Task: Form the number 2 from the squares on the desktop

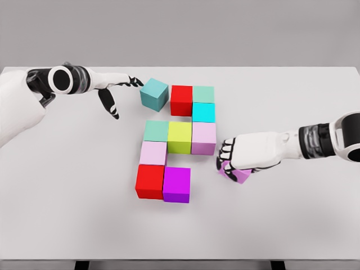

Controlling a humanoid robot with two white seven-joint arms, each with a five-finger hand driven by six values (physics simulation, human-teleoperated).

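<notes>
Coloured cubes lie on the white table (pixel 67 214). A top row holds a teal cube (pixel 154 94), a red cube (pixel 181 100) and a pale green cube (pixel 203 94), with a cyan cube (pixel 203 112) below the green one. The middle row has a sage cube (pixel 156 131), a yellow-green cube (pixel 180 138) and a pale pink cube (pixel 203 138). Below sit a light pink cube (pixel 153 152), a second red cube (pixel 149 181) and a magenta cube (pixel 176 184). My left hand (pixel 121 90) is open, fingertips touching the teal cube's left side. My right hand (pixel 229 160) is curled over a tilted violet cube (pixel 238 175).
The table's front edge runs along the bottom of the view, with dark legs showing beneath. A grey wall stands behind the far edge. Bare tabletop lies to the left, right and front of the cubes.
</notes>
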